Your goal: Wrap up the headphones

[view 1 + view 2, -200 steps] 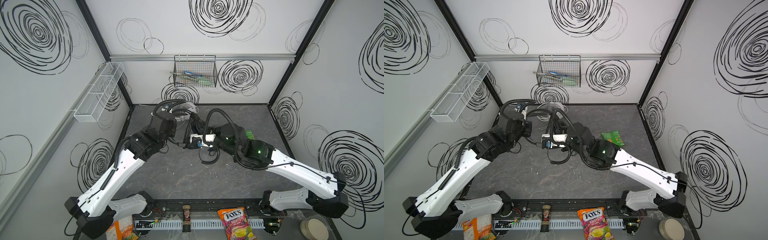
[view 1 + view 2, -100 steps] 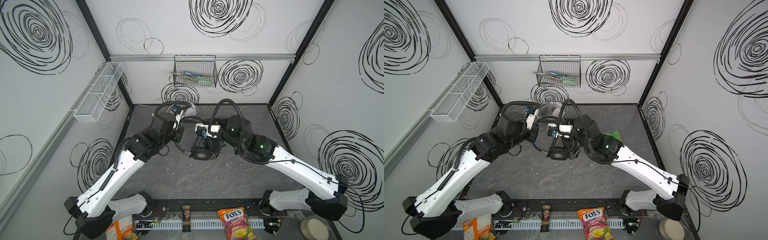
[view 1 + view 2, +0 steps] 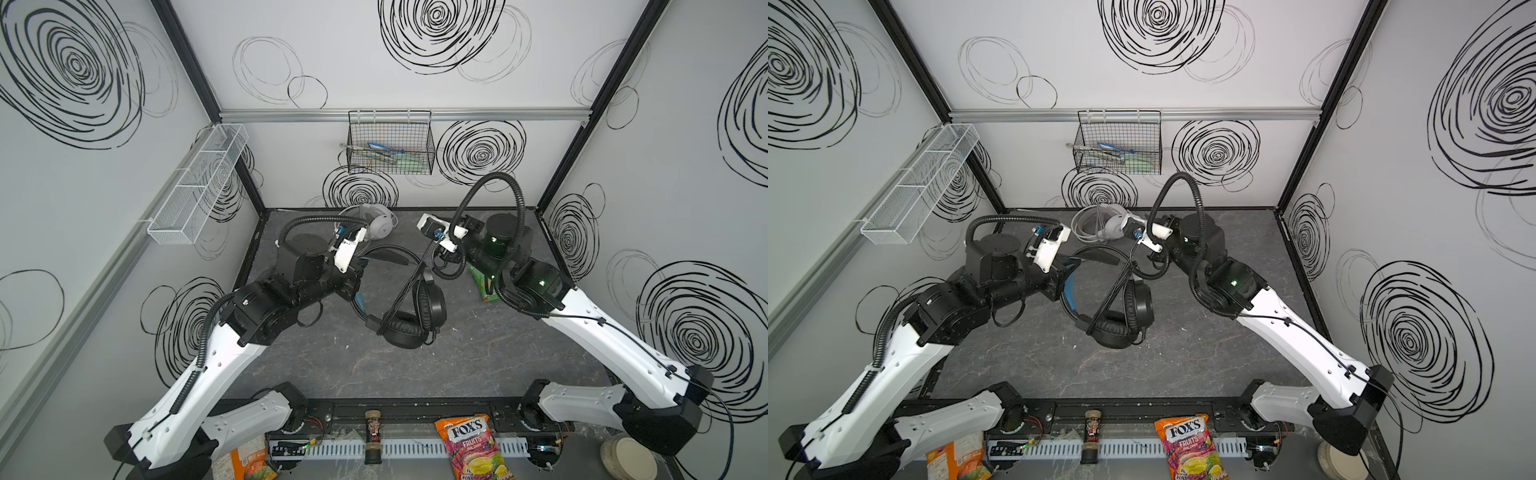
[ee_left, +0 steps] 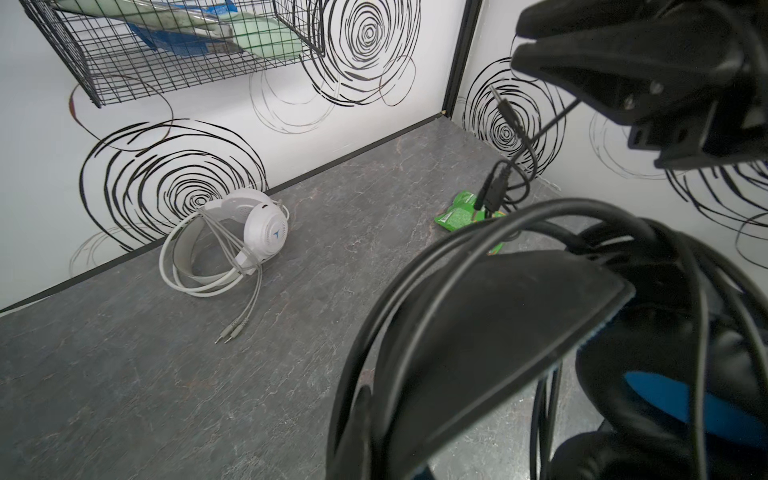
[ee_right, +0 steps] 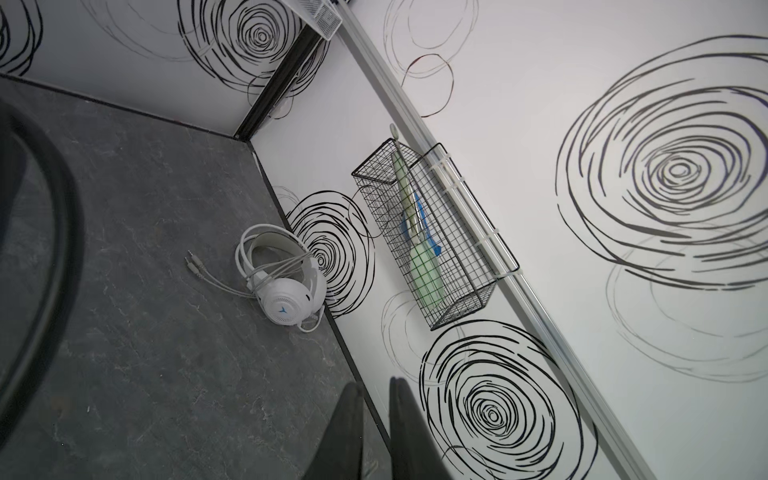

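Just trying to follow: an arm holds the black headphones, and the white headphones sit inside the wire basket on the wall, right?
No: the white headphones lie on the table below the wire basket, not inside it, as the left wrist view shows. The rest holds.

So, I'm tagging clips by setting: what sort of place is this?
Probably a lab robot cell: white panels with drawn black spirals, two arms mounted at the tabletop's front, a wire basket hung behind.

Left hand (image 3: 354, 286): fingers hidden under its own wrist in both top views, and behind black headset (image 4: 519, 332) in the left wrist view, which is blurred and cropped there. Right hand (image 5: 374, 384): finger bases cut off. Wire basket (image 3: 390, 145) contents partly hidden by the mesh. FOX'S bag (image 3: 473, 446) clipped.
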Available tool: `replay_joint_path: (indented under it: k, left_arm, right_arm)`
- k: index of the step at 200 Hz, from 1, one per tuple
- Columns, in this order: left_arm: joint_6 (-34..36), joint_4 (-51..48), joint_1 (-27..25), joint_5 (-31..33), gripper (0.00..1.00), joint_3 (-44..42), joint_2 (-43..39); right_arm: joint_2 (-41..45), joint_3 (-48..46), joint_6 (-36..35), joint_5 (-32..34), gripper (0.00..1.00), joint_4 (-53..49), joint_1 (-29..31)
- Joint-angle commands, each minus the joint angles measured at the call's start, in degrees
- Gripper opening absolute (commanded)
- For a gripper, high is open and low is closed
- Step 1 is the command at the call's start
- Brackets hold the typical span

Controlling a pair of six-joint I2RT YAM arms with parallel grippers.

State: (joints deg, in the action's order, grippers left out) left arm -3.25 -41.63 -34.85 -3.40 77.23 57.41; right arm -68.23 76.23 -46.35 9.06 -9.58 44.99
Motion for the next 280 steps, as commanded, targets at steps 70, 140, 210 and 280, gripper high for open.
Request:
replay_joint_path:
  k: [70, 140, 210, 280]
  left_arm:
    - [-8.5, 14.7, 3.7, -19.1, 0.00, 4.5, -3.0]
    - [-12.4, 18.6, 3.6, -29.3, 0.00, 8.5, -1.7]
    - [-23.5, 31.5, 5.3, -32.9, 0.00, 6.0, -2.6]
    - [-37.2, 46.8, 5.0, -21.2, 0.00, -3.5, -4.5]
  right_arm:
    - [4.6, -8.8, 16.2, -12.0, 0.15, 10.0, -9.1]
    - [5.2, -11.4, 23.4, -16.9, 0.16, 14.4, -11.1]
    - [5.9, -15.0, 32.0, -21.7, 0.15, 18.7, -11.8]
    - [8.8, -18.2, 42.8, -27.7, 0.06, 23.1, -11.8]
